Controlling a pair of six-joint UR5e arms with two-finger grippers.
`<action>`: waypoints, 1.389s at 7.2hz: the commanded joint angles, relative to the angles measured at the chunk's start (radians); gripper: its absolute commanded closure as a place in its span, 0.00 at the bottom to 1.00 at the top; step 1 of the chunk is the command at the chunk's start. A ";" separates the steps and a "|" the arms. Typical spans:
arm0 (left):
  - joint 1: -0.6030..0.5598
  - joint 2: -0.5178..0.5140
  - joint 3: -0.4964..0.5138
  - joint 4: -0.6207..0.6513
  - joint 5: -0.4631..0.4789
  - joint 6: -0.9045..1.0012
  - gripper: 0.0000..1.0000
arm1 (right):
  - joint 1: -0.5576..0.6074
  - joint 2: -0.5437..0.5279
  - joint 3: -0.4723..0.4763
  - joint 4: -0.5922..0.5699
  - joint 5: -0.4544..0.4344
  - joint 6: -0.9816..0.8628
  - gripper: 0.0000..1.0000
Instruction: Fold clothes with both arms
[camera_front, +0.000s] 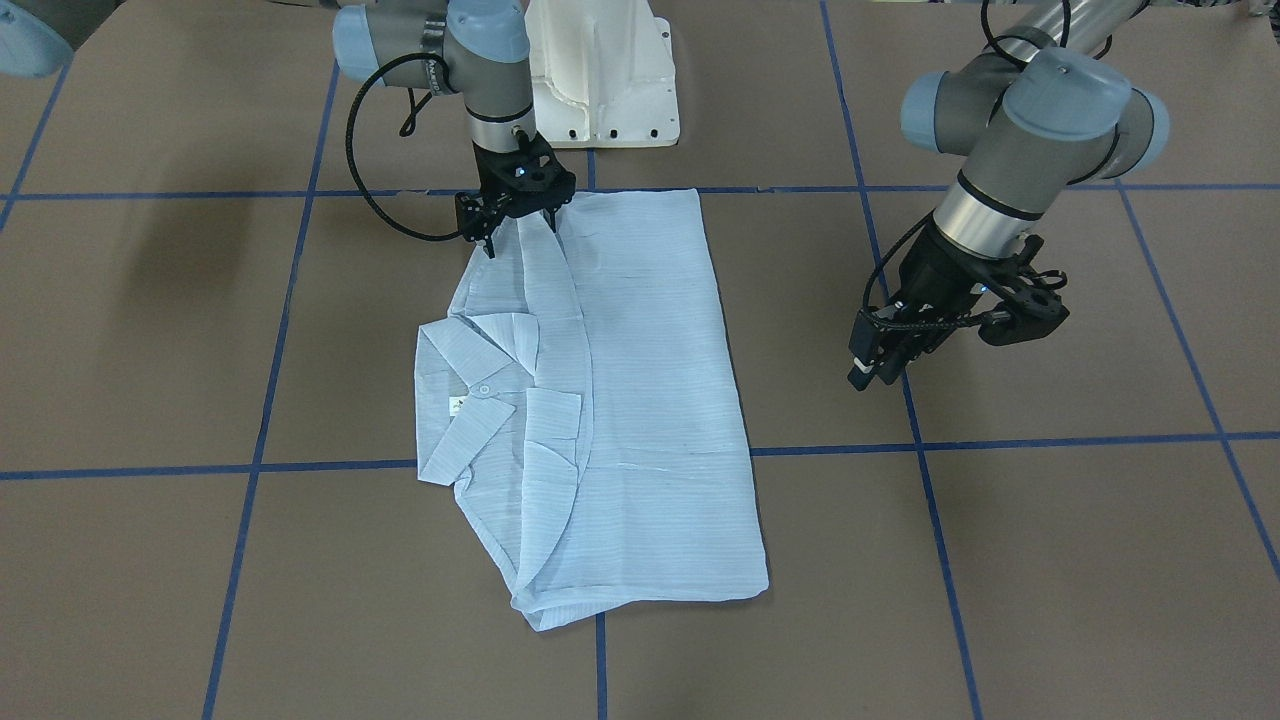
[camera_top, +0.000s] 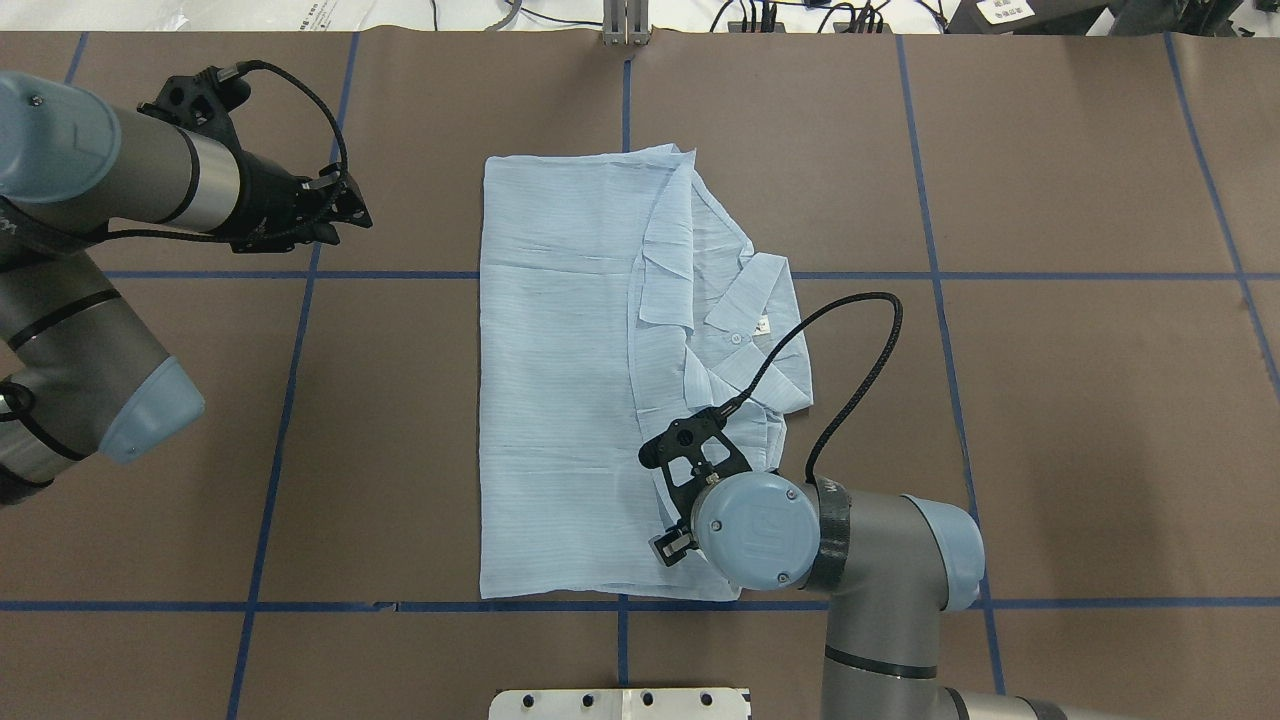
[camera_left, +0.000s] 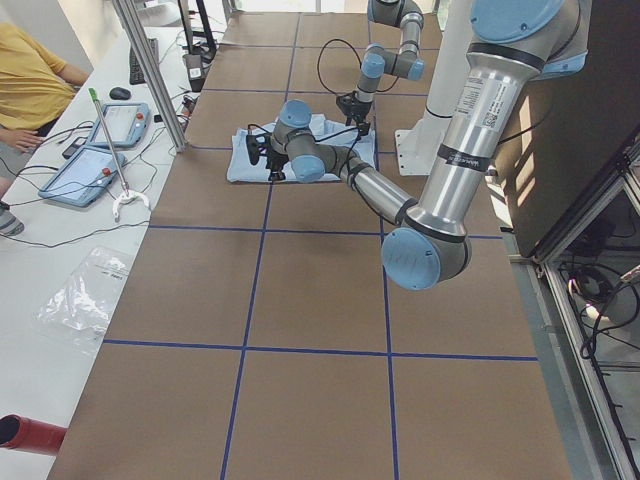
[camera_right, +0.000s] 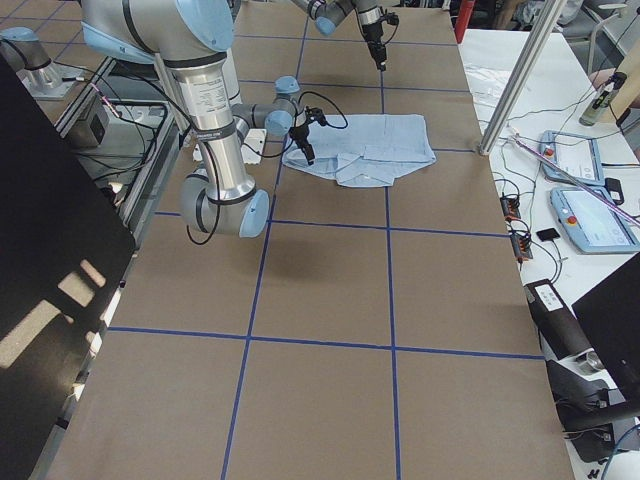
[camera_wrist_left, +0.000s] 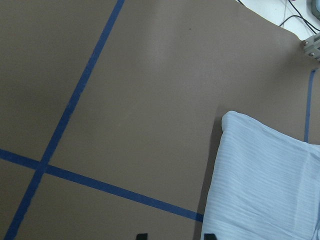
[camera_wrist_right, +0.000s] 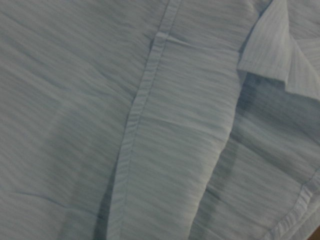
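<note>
While the pale blue striped shirt (camera_front: 640, 400) lies flat near the middle of the brown table (camera_front: 1050, 560), folded into a long rectangle that crosses the blue tape lines (camera_front: 1000, 441), the two arms stand at different places. The shirt's pointed collar (camera_front: 480, 375), with a white button (camera_front: 484, 390) and a small neck label (camera_front: 455, 405), faces up on the robot's right side of the rectangle, and loose folded flaps lie beside it. The right arm (camera_top: 880, 560) reaches over the shirt's edge nearest the white pedestal base (camera_front: 610, 80), and the right gripper (camera_front: 518, 225) points down at the cloth close to that corner. Its fingers are spread, not pinching the fabric, though the overhead view hides them under the wrist and the right wrist view shows only striped cloth with a stitched seam (camera_wrist_right: 145, 125). The left arm (camera_top: 100, 190) is held off to the robot's left, and the left gripper (camera_front: 875, 372) hovers over bare table, well apart from the shirt. Its fingertips (camera_wrist_left: 141, 235) stand spread with nothing between them, and the left wrist view shows one shirt corner (camera_wrist_left: 265, 185) at lower right beside a tape crossing.
</note>
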 joint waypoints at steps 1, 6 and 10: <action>-0.002 0.000 -0.001 0.000 0.000 0.000 0.52 | 0.028 -0.042 0.019 -0.003 0.007 -0.048 0.00; -0.008 0.000 -0.041 0.029 0.000 -0.005 0.52 | 0.049 -0.303 0.206 0.006 0.018 -0.050 0.00; -0.008 0.002 -0.084 0.078 0.000 -0.005 0.52 | 0.077 -0.190 0.159 0.002 0.007 -0.009 0.00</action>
